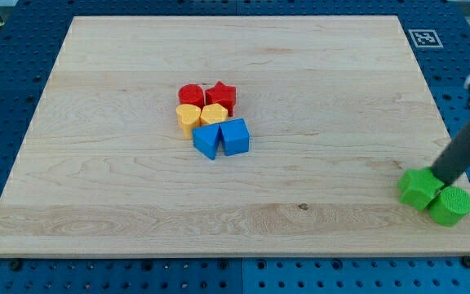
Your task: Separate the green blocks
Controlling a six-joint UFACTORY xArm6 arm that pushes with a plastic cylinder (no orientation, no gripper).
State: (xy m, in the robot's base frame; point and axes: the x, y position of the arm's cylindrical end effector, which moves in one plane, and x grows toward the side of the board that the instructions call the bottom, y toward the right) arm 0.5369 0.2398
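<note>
Two green blocks sit touching near the board's bottom right corner: a green star-like block on the left and a green round block on the right, close to the board's edge. My rod comes down from the view's right. My tip stands just above the seam between the two green blocks, touching or nearly touching both.
The wooden board lies on a blue perforated table. A tight cluster sits left of centre: a red round block, a red star, two yellow blocks, and two blue blocks.
</note>
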